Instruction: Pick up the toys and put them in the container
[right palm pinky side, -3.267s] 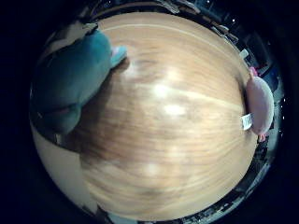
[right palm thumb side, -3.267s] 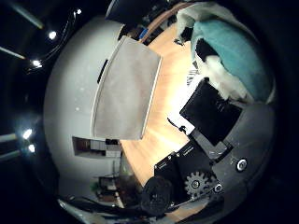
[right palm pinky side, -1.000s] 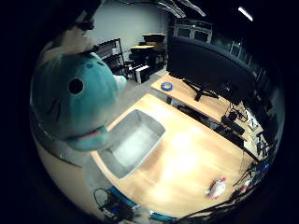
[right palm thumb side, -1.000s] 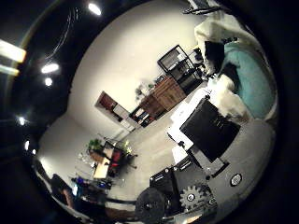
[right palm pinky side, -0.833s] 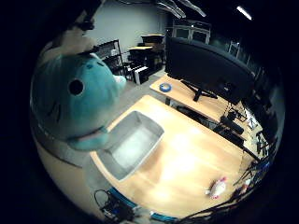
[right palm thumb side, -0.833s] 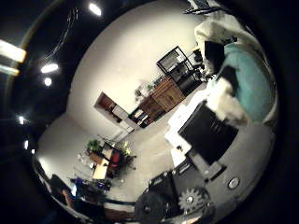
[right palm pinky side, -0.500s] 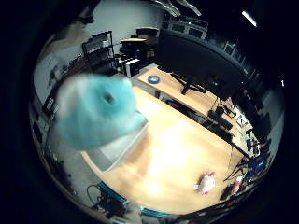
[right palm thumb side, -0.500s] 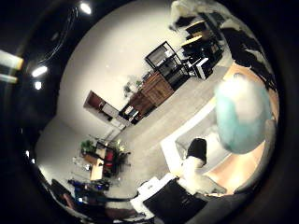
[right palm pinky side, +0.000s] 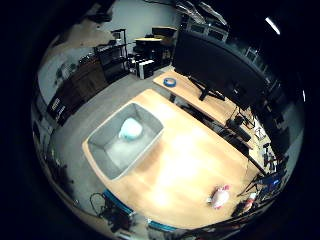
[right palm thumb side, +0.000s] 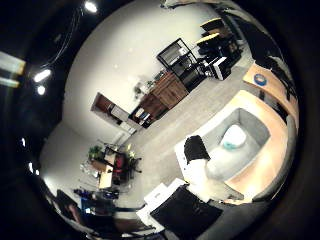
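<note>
Teal and white, the plush (right palm pinky side: 131, 129) lies inside the grey bin (right palm pinky side: 102, 159), near the wall farthest from the table's middle, apart from the hand. The bin sits on the wooden table (right palm pinky side: 185, 170) close to one end, its long side angled across the tabletop. A second toy, pink (right palm pinky side: 218, 196), lies on the bare wood near the opposite end of the table, well apart from the bin.

The hand (right palm thumb side: 192, 197) is high above the table, its palm looking down and out over the bin so that the whole tabletop and much of the room show below it. The thumb-side view shows white and black finger parts reaching out from the palm, with one black-tipped finger (right palm thumb side: 195, 149) standing in front of the bin's near rim. That finger looks extended rather than curled, and nothing is held in the hand; its fingers are apart and relaxed.

Beyond the table stands a second desk (right palm pinky side: 200, 97) bearing a large dark monitor (right palm pinky side: 220, 67) and a blue tape roll (right palm pinky side: 170, 81). A wooden cabinet (right palm thumb side: 167, 92) stands against the far wall.
</note>
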